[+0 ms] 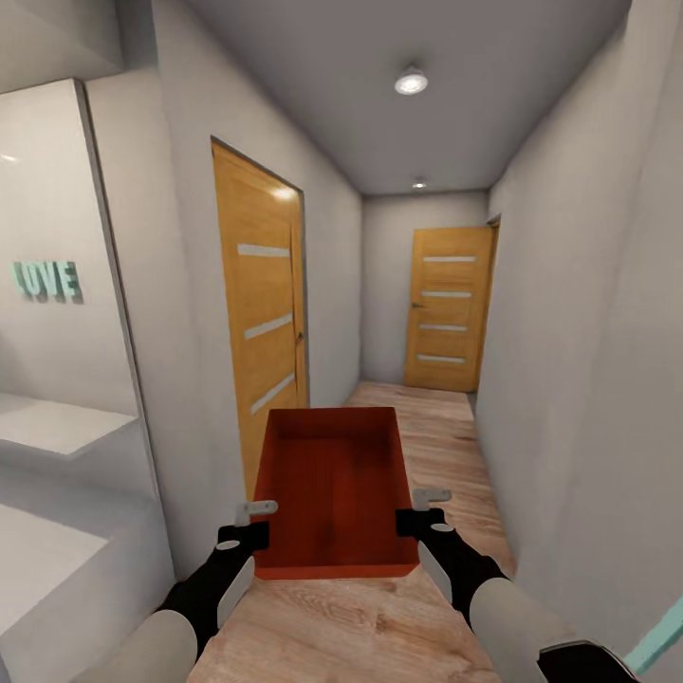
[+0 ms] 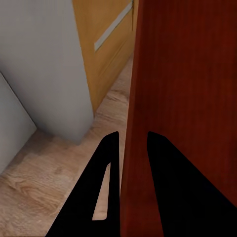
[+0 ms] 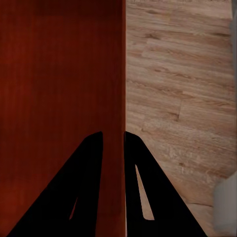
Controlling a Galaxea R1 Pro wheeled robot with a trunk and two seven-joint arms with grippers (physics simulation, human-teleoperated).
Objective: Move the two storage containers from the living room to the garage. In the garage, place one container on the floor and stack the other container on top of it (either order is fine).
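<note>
Head view: the left gripper [image 1: 254,517] pinches the left wall of the storage container [image 1: 334,489] near its near corner, and the right gripper [image 1: 424,505] pinches the right wall opposite. Each wrist view shows two dark fingers, [image 2: 101,192] and [image 3: 143,192], straddling a thin orange-red wall, one inside and one outside. The open-top box hangs level between the arms, above the wood-plank floor [image 1: 427,446] of a narrow white hallway. A wooden door [image 1: 261,318] stands on the left wall just beyond it; another door [image 1: 448,308] closes the far end.
</note>
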